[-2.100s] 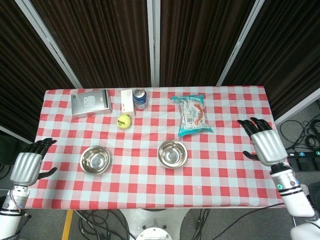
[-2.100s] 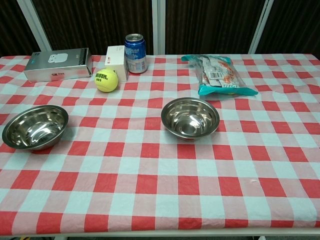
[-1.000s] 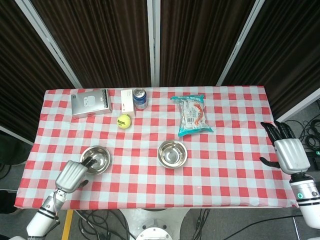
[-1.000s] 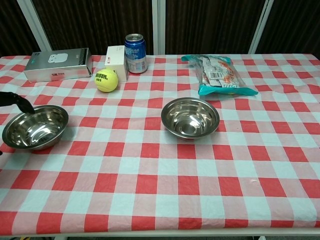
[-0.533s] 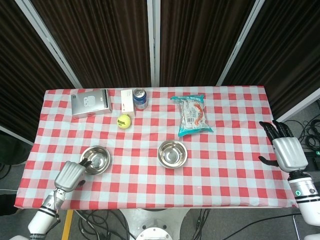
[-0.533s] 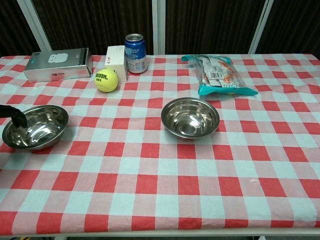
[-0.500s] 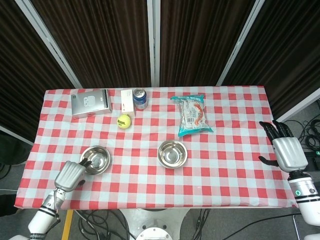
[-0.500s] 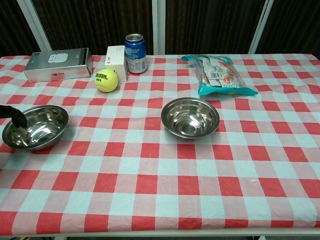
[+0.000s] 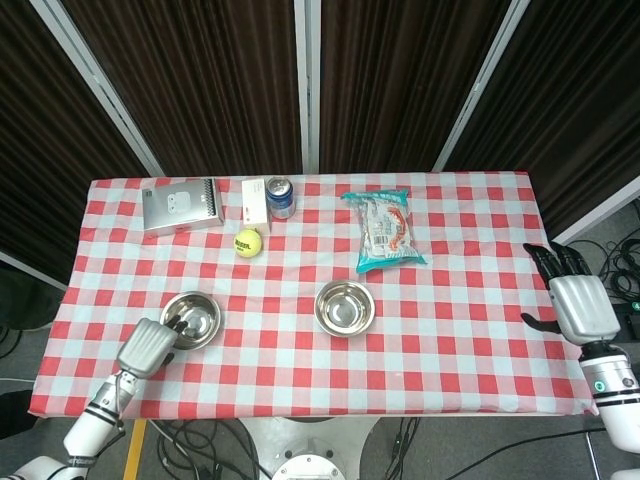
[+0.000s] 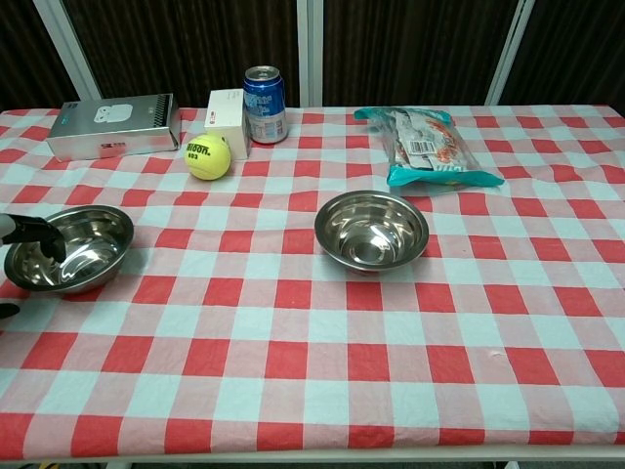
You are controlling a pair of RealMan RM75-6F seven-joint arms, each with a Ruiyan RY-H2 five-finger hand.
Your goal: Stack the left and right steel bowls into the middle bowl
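Your left hand (image 9: 145, 346) sits low at the near left, palm down, with dark fingertips (image 10: 39, 234) reaching forward and curled over. Your right hand (image 9: 579, 303) hovers off to the far right, palm down, with its dark fingers (image 9: 560, 259) spread apart, holding nothing.

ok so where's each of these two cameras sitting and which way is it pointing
Head view: high above the near edge, looking steeply down on the whole table; shows the left hand at the left bowl and the right hand off the table's right side.
Chest view: low at the near edge, looking across the table; only left fingers at the left bowl.
Shared: both bowls, ball, can, snack bag.
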